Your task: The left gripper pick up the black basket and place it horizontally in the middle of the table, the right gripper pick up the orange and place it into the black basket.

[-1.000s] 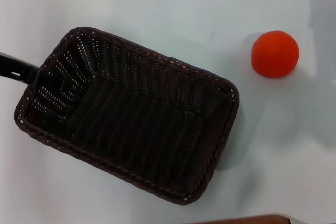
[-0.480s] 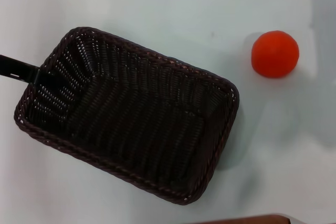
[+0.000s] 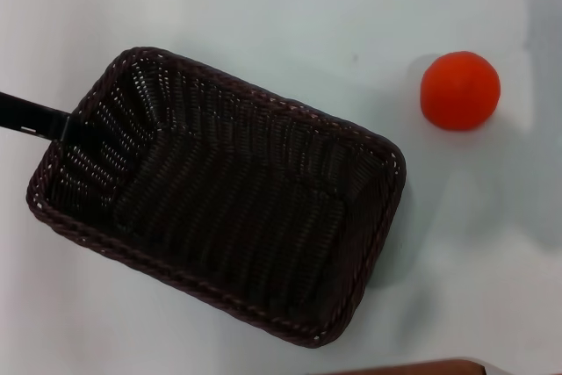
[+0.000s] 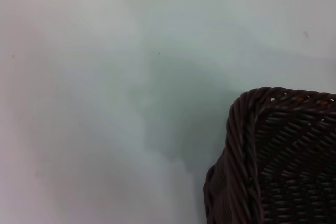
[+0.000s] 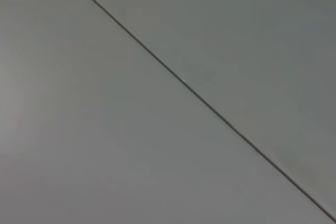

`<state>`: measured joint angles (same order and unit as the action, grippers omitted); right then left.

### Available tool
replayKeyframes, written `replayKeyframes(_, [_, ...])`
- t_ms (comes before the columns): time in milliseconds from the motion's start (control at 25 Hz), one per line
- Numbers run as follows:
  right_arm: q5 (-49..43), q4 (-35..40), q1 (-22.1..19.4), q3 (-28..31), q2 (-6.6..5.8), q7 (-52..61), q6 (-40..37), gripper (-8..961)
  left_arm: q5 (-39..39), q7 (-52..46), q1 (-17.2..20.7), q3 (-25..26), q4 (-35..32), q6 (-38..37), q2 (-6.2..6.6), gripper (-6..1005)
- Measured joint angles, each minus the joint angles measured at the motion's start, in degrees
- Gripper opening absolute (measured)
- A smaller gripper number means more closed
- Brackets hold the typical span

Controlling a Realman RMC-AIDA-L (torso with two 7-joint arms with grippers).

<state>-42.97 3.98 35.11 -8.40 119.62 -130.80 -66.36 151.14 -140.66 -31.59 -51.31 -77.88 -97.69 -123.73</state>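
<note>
The black basket [image 3: 228,199] lies at an angle on the table [image 3: 263,6], left of centre in the head view. Its corner also shows in the left wrist view [image 4: 278,156]. My left gripper [image 3: 68,129] reaches in from the left edge and grips the basket's left short rim; only one black finger piece shows. The orange [image 3: 460,90] sits on the table at the right, apart from the basket. My right gripper is out of view; the right wrist view holds only a plain grey surface crossed by a thin dark line [image 5: 199,98].
A brown edge [image 3: 413,366] shows at the bottom of the head view. Bare table lies between the basket and the orange.
The basket has shifted slightly to the right and toward the near edge with my left gripper at its rim. The orange has not moved.
</note>
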Motion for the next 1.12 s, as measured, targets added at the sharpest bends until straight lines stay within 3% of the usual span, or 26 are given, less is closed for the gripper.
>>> replayKeyframes(120, [-0.01, 0.06, -0.11, 0.05, 0.00, 0.01, 0.01, 838, -0.57, -0.37, 0.16, 0.63, -0.05, -0.03, -0.02, 172])
replayKeyframes(240, [0.00, 0.06, -0.15, 0.07, 0.00, 0.02, 0.03, 838, -2.75, -1.16, 0.30, 3.28, -0.06, -0.04, -0.03, 181])
replayKeyframes(400, [0.00, 0.09, -0.03, 0.15, -0.07, 0.02, 0.89, 838, -8.83, -3.39, 0.46, 10.38, 1.17, 0.01, -0.02, 192])
replayKeyframes(760, [0.00, 0.15, 0.39, 0.34, -0.18, 0.02, 1.41, 838, -15.35, -7.99, 1.35, 19.35, 1.95, -1.33, 0.17, 219])
replayKeyframes(1120, [0.00, 0.15, 0.41, 0.88, -0.18, 0.02, 1.87, 838, -25.64, -9.72, 5.49, 22.09, 8.51, 3.45, -0.16, 245])
